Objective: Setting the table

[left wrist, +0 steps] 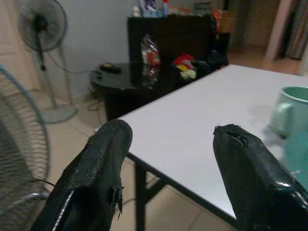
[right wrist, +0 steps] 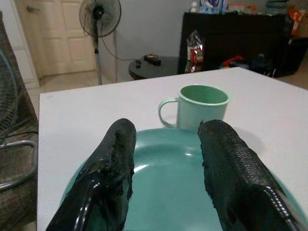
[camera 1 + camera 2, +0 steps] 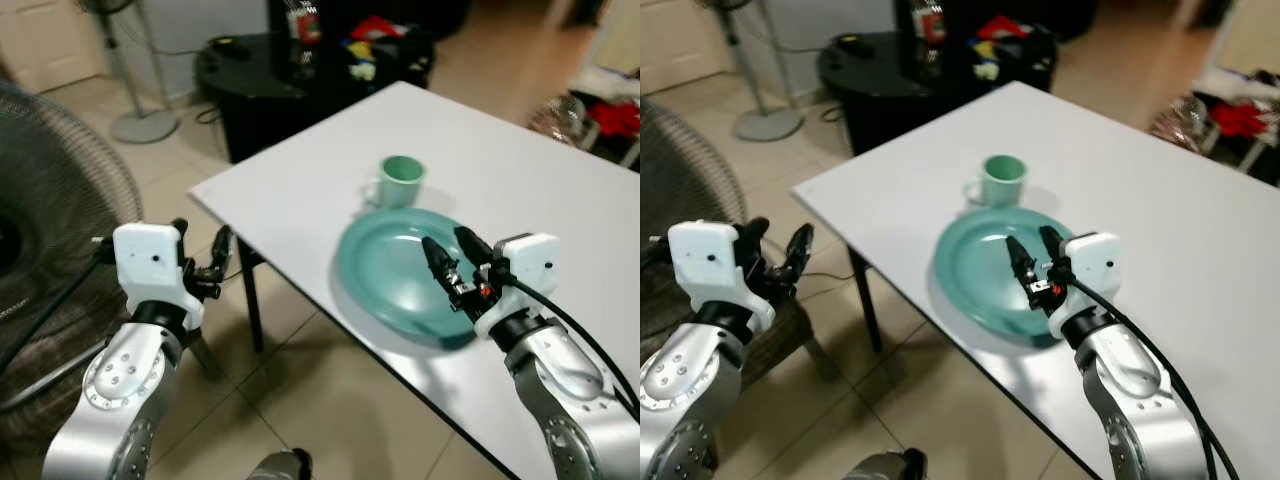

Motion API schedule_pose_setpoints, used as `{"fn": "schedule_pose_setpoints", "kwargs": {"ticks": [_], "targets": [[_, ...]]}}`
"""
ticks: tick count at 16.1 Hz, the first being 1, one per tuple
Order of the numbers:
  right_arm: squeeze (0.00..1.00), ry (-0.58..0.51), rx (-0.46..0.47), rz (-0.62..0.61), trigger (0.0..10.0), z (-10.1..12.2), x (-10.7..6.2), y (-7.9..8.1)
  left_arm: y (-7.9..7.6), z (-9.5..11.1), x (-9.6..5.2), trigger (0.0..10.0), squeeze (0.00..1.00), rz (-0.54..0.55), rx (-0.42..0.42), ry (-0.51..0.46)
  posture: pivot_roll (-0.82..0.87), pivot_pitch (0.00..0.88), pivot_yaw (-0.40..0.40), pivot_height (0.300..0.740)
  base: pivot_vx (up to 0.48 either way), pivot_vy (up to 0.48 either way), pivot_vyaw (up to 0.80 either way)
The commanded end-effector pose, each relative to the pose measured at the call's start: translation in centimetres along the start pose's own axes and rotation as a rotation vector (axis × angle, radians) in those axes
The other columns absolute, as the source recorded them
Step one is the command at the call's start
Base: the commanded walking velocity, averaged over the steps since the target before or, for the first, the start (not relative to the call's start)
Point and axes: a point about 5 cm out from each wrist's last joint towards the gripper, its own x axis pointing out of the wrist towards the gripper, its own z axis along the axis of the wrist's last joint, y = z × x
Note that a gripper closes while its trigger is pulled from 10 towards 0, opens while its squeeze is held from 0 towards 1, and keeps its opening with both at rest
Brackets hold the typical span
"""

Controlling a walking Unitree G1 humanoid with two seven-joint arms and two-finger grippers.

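Note:
A teal plate [image 3: 405,268] lies near the front edge of the white table [image 3: 520,180]. Just behind it stands a pale green mug [image 3: 399,181] with its handle toward my left. My right gripper [image 3: 447,246] hovers over the plate's right half, open, with nothing between its fingers [image 2: 118,159]; the mug [image 2: 199,105] stands beyond them in the right wrist view. My left gripper [image 3: 203,252] is held off the table's left corner, above the floor, open and empty; its fingers [image 1: 103,159] point toward the table edge.
A large floor fan grille [image 3: 55,220] stands close at my left. A pedestal fan base [image 3: 143,125] and a black round side table [image 3: 260,80] with clutter lie beyond the white table. Tiled floor [image 3: 320,400] lies below the table's front edge.

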Motion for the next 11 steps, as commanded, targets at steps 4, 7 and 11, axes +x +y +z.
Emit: {"fn": "schedule_pose_setpoints", "kwargs": {"ticks": [4, 7, 11], "targets": [[0.00, -0.020, -0.017, -0.017, 10.0, 0.3, -0.1, 0.4, -0.4, 0.1, 0.1, 10.0, 1.00, -0.017, -0.015, -0.053, 0.02, 0.000, 0.012, 0.740, 0.000, 0.000, 0.80], [0.00, -0.015, -0.020, -0.013, 10.0, 0.1, -0.3, 0.6, -0.4, -0.4, 0.2, 10.0, 1.00, -0.014, -0.021, -0.036, 0.01, 0.000, 0.020, 0.740, 0.000, 0.000, 0.80], [0.00, -0.009, -0.026, -0.019, 10.0, 0.1, -0.6, 0.7, -0.6, -0.7, -0.2, 10.0, 1.00, -0.041, -0.036, -0.028, 0.00, 0.000, 0.035, 0.740, 0.000, 0.000, 0.80]]}}
